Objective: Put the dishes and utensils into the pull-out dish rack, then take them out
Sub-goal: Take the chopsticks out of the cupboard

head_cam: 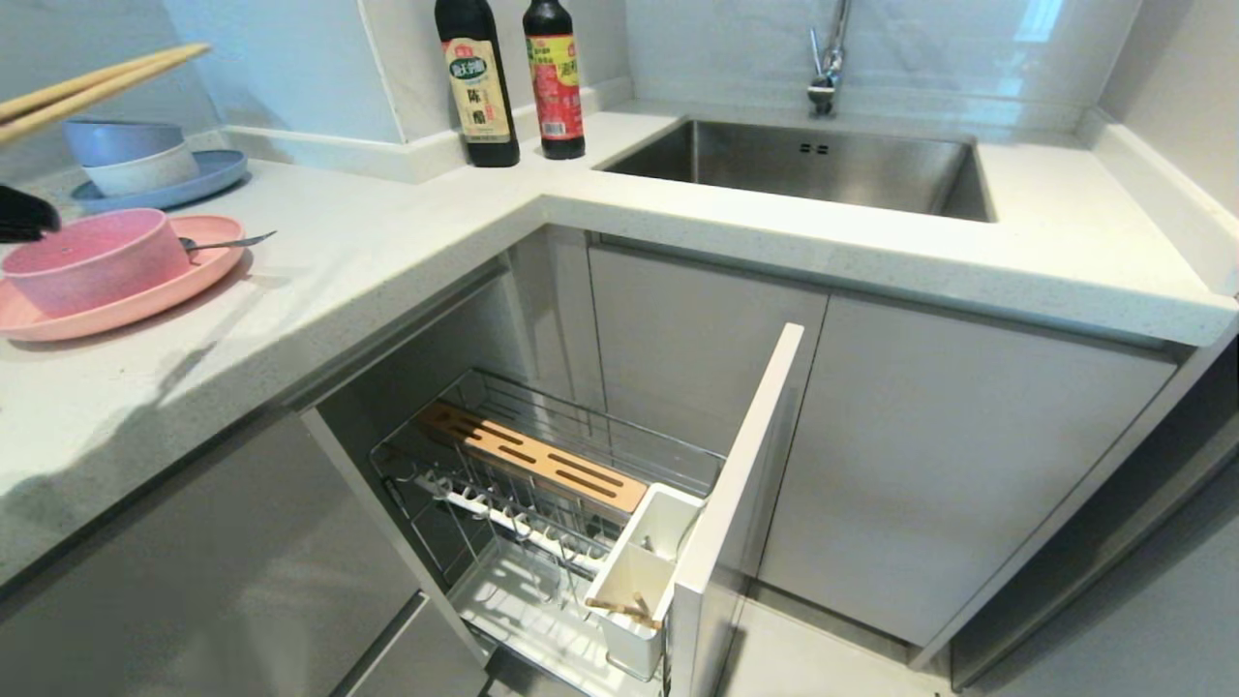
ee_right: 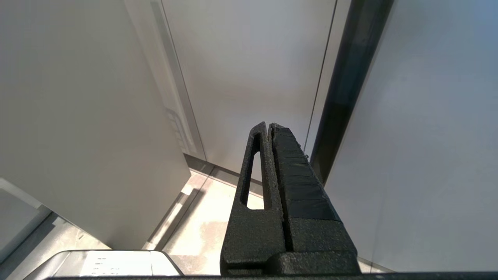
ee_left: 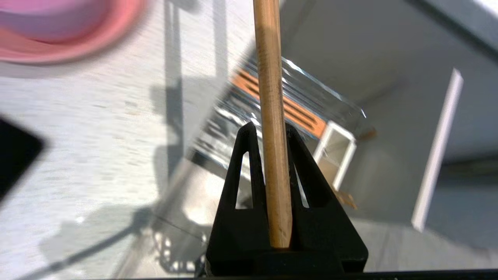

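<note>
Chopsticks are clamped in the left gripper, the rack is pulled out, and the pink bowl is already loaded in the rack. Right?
Not quite. The head view shows the pink bowl on the pink plate on the counter, not in the rack. The rest holds: the left gripper is shut on the chopsticks, and the rack is pulled out.

The chopsticks (ee_left: pixel 272 116) run off the frame beyond the left gripper (ee_left: pixel 268 130); below it, the dish rack (ee_left: pixel 272 112) is blurred.
</note>
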{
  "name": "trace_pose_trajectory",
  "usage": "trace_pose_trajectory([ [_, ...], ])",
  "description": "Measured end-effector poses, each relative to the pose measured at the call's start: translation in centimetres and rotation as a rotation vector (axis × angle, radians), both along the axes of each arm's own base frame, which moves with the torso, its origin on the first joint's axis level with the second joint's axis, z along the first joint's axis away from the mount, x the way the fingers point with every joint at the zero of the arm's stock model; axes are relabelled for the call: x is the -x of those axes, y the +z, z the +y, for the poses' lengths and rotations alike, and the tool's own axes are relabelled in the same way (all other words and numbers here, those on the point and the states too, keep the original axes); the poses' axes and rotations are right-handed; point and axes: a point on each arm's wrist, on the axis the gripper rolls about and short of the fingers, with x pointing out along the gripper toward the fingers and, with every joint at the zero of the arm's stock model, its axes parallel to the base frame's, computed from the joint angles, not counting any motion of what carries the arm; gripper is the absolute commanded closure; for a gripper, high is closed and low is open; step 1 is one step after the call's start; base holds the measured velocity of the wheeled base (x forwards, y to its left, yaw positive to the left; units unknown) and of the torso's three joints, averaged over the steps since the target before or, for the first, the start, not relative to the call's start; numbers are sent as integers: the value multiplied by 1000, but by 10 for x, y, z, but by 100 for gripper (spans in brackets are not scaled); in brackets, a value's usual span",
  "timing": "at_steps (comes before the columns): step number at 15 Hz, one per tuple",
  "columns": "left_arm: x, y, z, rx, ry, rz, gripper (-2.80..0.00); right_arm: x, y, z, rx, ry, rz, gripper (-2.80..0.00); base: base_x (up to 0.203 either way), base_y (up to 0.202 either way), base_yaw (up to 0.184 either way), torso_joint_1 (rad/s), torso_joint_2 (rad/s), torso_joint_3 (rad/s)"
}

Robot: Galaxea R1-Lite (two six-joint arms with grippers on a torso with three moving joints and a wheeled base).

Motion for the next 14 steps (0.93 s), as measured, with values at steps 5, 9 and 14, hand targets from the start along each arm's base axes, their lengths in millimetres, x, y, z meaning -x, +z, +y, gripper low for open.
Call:
trace_pose_trajectory([
  [5,9,5,29,2,257,-54,0,0,0,0,0,0,0,0,0,0,0,0,0,0],
  [9,21,3,46,29,446,-62,0,0,0,0,0,0,0,0,0,0,0,0,0,0],
  [14,21,-17,68,125,669,18,0,0,0,0,0,0,0,0,0,0,0,0,0,0],
])
